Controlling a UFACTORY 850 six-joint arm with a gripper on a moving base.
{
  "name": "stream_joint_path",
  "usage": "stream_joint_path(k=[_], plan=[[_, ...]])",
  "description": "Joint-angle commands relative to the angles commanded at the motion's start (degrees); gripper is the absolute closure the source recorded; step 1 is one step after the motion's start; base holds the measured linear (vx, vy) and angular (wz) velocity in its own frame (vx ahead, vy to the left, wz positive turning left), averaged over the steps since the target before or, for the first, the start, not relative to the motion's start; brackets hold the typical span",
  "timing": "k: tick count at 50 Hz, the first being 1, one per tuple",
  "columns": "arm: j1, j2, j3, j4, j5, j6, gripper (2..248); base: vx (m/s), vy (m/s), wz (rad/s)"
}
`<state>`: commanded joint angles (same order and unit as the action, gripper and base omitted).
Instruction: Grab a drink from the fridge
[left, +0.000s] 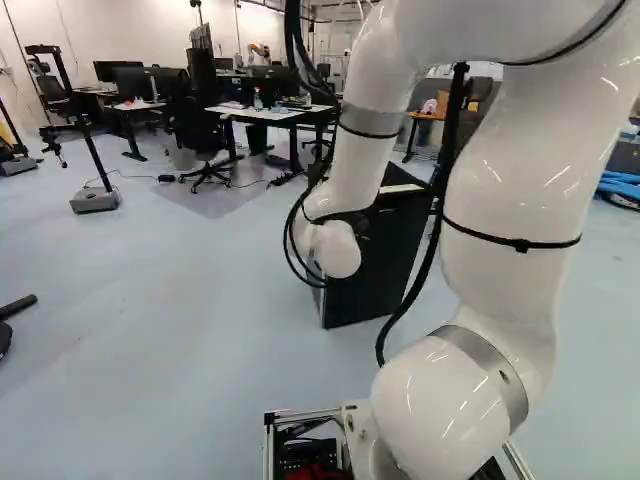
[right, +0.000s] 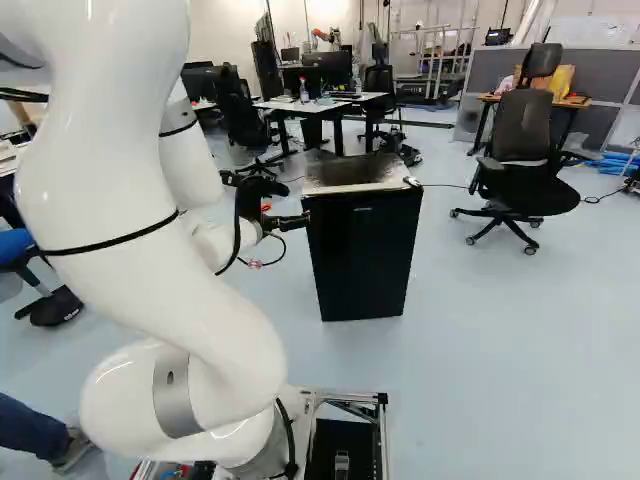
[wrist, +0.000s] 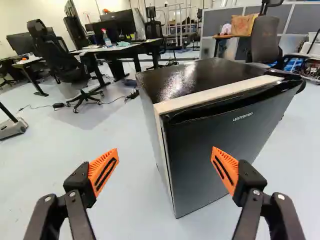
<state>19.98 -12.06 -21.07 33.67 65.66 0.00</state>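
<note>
Looks like opening comes first: fridge (wrist: 200, 150) shut, fingers (wrist: 101, 167) spread wide, empty, so next, hook the door's left edge (wrist: 170, 165).

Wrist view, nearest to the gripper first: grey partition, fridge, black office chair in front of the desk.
1. Fridge, just ahead of the gripper
2. Black office chair, beyond the fridge, before the desk
3. Grey partition, far behind the fridge

The fridge (wrist: 220, 145) is black with a beige strip (wrist: 215, 95). The arm (right: 120, 230) is white, grey-banded; the gripper (right: 296, 222), black — its pads (wrist: 103, 172) orange, dark-slotted. At the fridge's two o'clock in the right base view, a black chair (right: 522, 130) — the floor (right: 520, 350), pale blue.
</note>
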Motion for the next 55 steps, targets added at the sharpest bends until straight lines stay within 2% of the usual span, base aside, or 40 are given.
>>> stream_joint_path(k=[55], plan=[[3.32, -14.87, -8.15, 10.01, 12.12, 0.00, 3, 0.000, 0.000, 0.000]])
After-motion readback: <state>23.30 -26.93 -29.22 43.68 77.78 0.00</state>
